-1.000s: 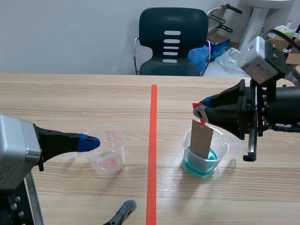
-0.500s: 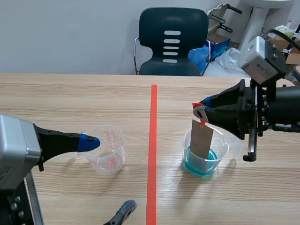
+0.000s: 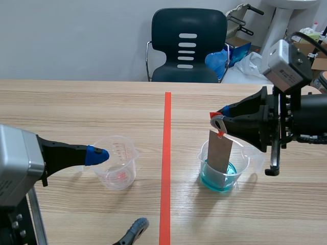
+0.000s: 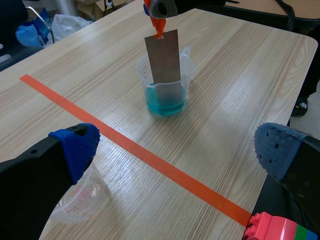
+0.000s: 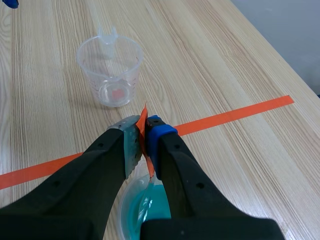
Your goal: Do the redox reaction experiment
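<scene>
In the scene view, the right gripper (image 3: 218, 121) hangs just above the blue-liquid beaker (image 3: 244, 162) on the worktop (image 3: 76, 102), its fingers clamped on the orange tab (image 3: 220, 134) of a grey metal strip (image 3: 219, 153) that stands in the liquid. From the left wrist, the left gripper (image 4: 177, 147) has its fingers wide apart, well short of that beaker, one beside an empty beaker (image 4: 80, 200). From the right wrist, the fingers pinch the tab directly above the blue-liquid beaker.

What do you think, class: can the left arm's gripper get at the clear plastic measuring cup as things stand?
Probably yes. The left gripper is open, one blue pad at the rim of the clear plastic measuring cup, nothing between. The right gripper, holding a grey metal strip, is across the tape line.
</scene>
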